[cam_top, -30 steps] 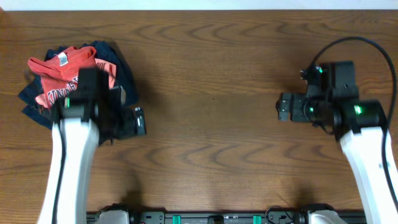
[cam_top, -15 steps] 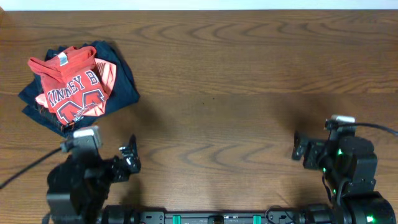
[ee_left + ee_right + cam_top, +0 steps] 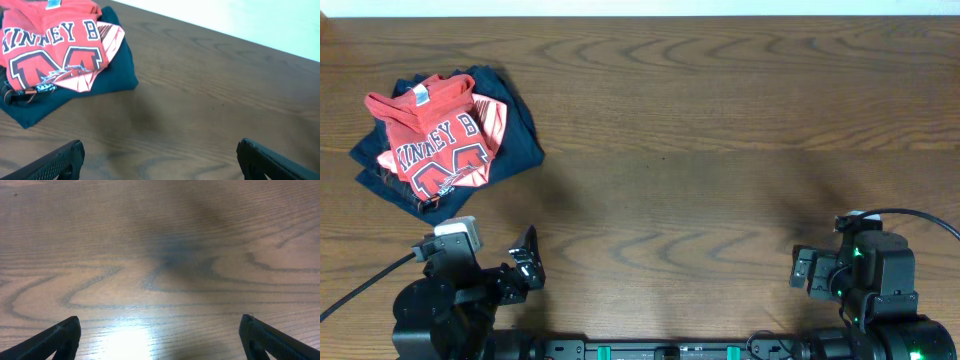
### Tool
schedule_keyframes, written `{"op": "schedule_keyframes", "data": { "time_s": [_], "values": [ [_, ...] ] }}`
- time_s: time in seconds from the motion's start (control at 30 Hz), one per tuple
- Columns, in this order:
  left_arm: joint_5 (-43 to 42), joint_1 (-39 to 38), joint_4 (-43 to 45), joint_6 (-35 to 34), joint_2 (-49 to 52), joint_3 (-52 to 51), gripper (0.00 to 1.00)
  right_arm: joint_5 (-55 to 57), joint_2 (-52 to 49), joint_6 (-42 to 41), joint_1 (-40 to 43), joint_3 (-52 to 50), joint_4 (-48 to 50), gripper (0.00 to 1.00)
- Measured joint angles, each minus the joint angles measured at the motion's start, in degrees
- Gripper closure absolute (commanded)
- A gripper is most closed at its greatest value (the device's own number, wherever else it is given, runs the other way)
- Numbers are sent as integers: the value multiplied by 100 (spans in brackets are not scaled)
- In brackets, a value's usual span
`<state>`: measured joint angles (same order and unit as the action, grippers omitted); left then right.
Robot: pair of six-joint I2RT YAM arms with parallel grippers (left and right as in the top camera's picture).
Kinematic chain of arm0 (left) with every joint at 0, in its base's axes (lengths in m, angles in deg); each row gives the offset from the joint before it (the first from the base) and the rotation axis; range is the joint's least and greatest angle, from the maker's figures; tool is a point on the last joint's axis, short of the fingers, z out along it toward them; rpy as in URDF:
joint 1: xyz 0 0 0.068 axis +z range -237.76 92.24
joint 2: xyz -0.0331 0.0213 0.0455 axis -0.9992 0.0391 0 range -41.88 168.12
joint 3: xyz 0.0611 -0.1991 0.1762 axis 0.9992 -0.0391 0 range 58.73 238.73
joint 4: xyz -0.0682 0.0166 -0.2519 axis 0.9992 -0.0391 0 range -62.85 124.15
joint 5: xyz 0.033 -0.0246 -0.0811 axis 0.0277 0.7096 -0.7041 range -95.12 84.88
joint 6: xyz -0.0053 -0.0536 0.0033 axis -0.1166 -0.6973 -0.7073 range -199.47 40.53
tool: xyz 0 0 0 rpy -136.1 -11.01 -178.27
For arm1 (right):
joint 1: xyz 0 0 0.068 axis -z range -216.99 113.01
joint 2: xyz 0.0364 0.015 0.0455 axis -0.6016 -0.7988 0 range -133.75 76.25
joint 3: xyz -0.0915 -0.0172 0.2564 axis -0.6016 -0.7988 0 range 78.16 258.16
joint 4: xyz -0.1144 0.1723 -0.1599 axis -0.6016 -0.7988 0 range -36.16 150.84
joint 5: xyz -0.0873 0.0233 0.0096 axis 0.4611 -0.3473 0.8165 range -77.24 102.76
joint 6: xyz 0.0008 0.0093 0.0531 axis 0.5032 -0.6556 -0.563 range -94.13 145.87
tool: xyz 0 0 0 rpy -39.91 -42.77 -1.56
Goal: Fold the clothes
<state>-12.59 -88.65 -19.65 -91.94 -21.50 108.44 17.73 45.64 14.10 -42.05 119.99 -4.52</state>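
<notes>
The coral-red T-shirt [image 3: 438, 140] with white, navy-outlined lettering and a white neck label lies folded at the table's far left, on top of other garments. It also shows in the left wrist view [image 3: 50, 45] at the upper left. My left gripper [image 3: 525, 262] is open and empty near the front edge, well in front of the shirt; its fingertips [image 3: 160, 160] frame bare wood. My right gripper [image 3: 804, 272] is open and empty at the front right, over bare wood [image 3: 160, 337].
A navy-blue garment [image 3: 525, 135] lies under the red shirt, with a paler salmon-pink folded shirt [image 3: 494, 115] between them. The wooden table [image 3: 700, 150] runs from the pile to the right edge.
Both arms have drawn back from the middle of the table to the front edge. The left arm no longer covers the shirt pile. The pile has not moved.
</notes>
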Motion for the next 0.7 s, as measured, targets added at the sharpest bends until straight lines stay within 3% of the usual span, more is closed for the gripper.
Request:
{"op": "schedule_keyframes", "data": {
  "time_s": [0.3,0.5,0.7],
  "values": [
    [0,0,0,-2,-2,-4,2,4,422,48,0,-31,199,1],
    [0,2,0,-2,-2,-26,2,7,1596,485,0,-483,1491,1],
    [0,0,0,-22,-2,-33,2,0,2857,669,0,-1707,3060,1]
  ]
}}
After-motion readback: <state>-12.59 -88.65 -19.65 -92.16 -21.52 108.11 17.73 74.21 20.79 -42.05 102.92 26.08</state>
